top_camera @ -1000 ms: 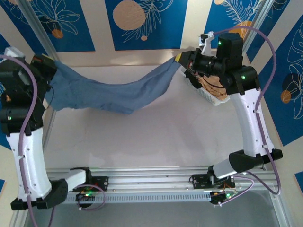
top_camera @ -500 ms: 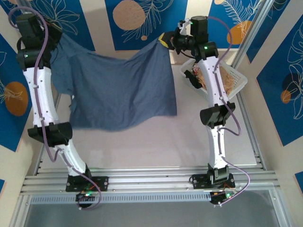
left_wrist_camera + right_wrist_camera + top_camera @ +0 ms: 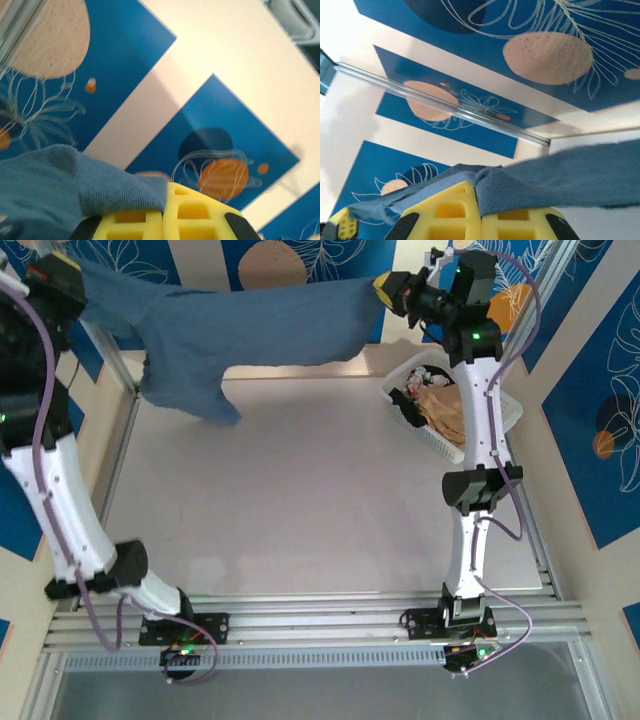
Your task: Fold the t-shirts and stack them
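Now the two arms hold the blue t-shirt (image 3: 250, 325) up high, stretched out between them. The left hand (image 3: 58, 270) is pinched tight on one end of the shirt at the far left. The right hand (image 3: 392, 292) is pinched tight on the other end at the far right. The shirt hangs in the air over the back of the tabletop (image 3: 300, 510). One part droops low on the left side, and none of it looks laid down yet.

I think this is the spreading-out step, the very start of the fold. Next, both hands need to come down together and lay the shirt flat on the tabletop. They should pull it a little as they go, so it does not bunch up or wrinkle.

From the top view you can see the whole shirt and both arms. You can also see the white basket (image 3: 440, 448) beside the right arm, with a tan cloth (image 3: 445, 412) inside. That may be another shirt, but I can't tell.

Each wrist view gives the close-up that the top view is too far away to give. On the left, the yellow pads (image 3: 192, 217) are pressed together with blue cloth bunched against them. On the right, the cloth is squeezed between the pads and runs off to the side. Behind both is the blue painted wall (image 3: 225, 125).
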{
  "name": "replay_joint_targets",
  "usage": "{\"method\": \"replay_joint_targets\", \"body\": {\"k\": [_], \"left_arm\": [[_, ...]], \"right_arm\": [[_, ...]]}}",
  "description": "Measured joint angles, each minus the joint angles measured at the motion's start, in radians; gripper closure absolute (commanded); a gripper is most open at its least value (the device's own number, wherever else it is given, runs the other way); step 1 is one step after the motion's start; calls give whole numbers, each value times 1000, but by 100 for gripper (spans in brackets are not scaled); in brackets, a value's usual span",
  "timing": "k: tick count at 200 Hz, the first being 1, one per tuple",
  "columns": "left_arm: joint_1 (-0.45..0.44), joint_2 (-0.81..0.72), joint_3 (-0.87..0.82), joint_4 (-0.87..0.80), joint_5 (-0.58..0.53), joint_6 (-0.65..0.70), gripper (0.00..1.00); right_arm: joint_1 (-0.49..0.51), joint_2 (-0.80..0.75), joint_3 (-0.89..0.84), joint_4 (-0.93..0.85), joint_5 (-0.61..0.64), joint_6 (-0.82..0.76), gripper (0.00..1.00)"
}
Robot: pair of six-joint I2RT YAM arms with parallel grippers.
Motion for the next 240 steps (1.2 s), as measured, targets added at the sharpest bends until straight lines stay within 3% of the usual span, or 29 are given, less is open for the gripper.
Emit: {"method": "replay_joint_targets", "body": {"k": [16,54,69,83,103,129,147,164,192,218,240], "left_arm": [[-42,-178,-290,6,-20,0,100],[-203,-500,-974,-130,-124,-104,100],[-229,-565,-1188,-225,-151,-160,100],[-234,-622,-1286,-323,-172,-195,100],[-241,-709,-1253,-358,-227,-200,100],[-243,-776,-1083,-311,-344,-167,100],[-243,-748,-961,-250,-389,-139,100],[-243,-674,-895,-175,-408,-120,100],[-243,-459,-816,-119,-432,-97,100],[-241,-173,-661,-95,-416,-54,100],[-224,67,-494,-96,-366,-11,100]], "right_arm": [[18,-68,-135,-75,23,-61,100],[71,-323,-843,-115,149,-137,100],[67,-374,-1058,-143,199,-141,100],[62,-426,-1212,-149,237,-147,100],[74,-530,-1284,-171,280,-180,100],[151,-736,-1283,-84,301,-209,100],[198,-844,-1239,-40,301,-216,100],[203,-848,-1154,-13,302,-216,100],[186,-689,-966,-3,293,-212,100],[153,-405,-759,-14,256,-193,100],[128,-115,-484,-69,209,-176,100]]}}
